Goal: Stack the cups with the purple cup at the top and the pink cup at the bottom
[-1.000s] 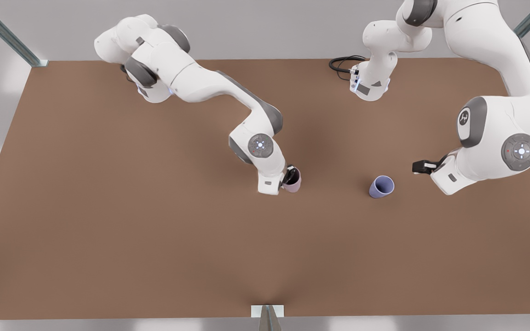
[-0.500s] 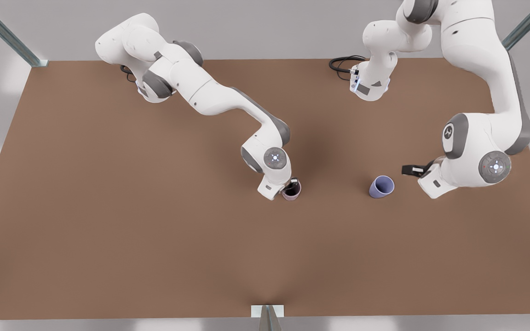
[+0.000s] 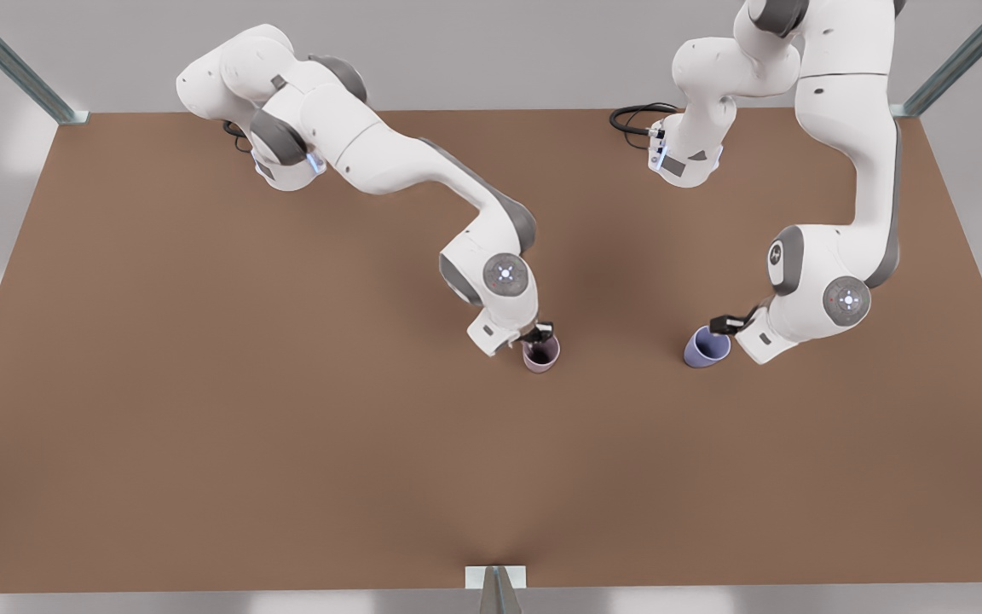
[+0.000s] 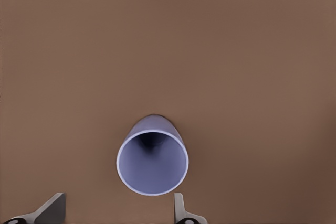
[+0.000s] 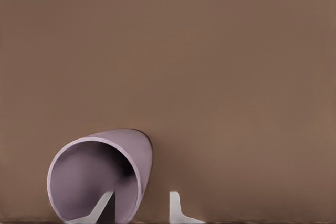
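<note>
The pink cup [image 3: 540, 354] stands upright near the table's middle. My right gripper [image 3: 538, 333] is at its rim on the arm at the front view's left. In the right wrist view the right gripper [image 5: 140, 208] is open, one finger inside the pink cup [image 5: 100, 177] and one outside its wall. The purple cup [image 3: 704, 348] stands upright toward the front view's right. My left gripper [image 3: 723, 324] hovers at its rim. Seen from the left wrist, the left gripper [image 4: 115, 211] is open, its fingers near the mouth of the purple cup [image 4: 152, 163].
A brown table [image 3: 286, 426] carries both arm bases along its far edge, with a black cable [image 3: 632, 118] beside one base. Metal frame posts [image 3: 14, 64] rise at the back corners. A small bracket [image 3: 495, 577] sits at the front edge.
The right gripper lowered with the pink cup, which now stands upright on the table. The left arm swung toward the front view's left and came down to the purple cup.
</note>
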You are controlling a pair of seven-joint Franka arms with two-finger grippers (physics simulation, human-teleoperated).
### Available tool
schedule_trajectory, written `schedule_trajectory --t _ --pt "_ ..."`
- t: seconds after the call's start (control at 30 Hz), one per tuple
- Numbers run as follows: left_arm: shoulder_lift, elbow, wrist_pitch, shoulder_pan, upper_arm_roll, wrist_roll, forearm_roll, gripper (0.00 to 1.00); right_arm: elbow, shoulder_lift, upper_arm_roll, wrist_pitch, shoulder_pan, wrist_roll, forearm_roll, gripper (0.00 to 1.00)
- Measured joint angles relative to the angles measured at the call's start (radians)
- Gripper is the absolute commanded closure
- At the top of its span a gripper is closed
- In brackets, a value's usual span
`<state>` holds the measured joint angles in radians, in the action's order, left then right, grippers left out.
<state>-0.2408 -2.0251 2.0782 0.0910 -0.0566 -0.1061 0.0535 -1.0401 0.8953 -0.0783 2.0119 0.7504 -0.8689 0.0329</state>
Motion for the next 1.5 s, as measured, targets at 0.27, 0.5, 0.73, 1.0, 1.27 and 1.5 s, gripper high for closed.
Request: schedule_trajectory --t 0.27,0.5,0.73,1.0,1.27,1.5 --pt "-0.058 0.000 0.051 0.000 0.000 -0.002 0.001 0.00 -0.513 -0.705 0.044 -0.213 -0.518 0.167 -0.116 0.00" --pt "-0.102 0.000 0.062 -0.009 -0.004 -0.006 0.002 0.00 -0.514 -0.773 0.059 -0.308 -0.801 0.392 -0.125 0.00" --pt "-0.153 0.006 0.069 -0.011 -0.008 -0.009 0.003 0.29 -0.426 -0.748 0.059 -0.356 -0.833 0.542 -0.090 0.00" --pt "-0.186 0.008 0.087 -0.011 -0.008 -0.011 0.005 0.55 -0.402 -0.730 0.060 -0.369 -0.829 0.658 -0.083 0.00" --pt "-0.182 0.015 0.095 -0.010 -0.008 -0.010 0.005 0.74 -0.378 -0.712 0.061 -0.372 -0.825 0.731 -0.082 0.00" --pt "-0.147 0.061 0.050 -0.003 0.004 0.001 0.002 0.79 -0.373 -0.710 0.061 -0.372 -0.829 0.772 -0.080 0.00"
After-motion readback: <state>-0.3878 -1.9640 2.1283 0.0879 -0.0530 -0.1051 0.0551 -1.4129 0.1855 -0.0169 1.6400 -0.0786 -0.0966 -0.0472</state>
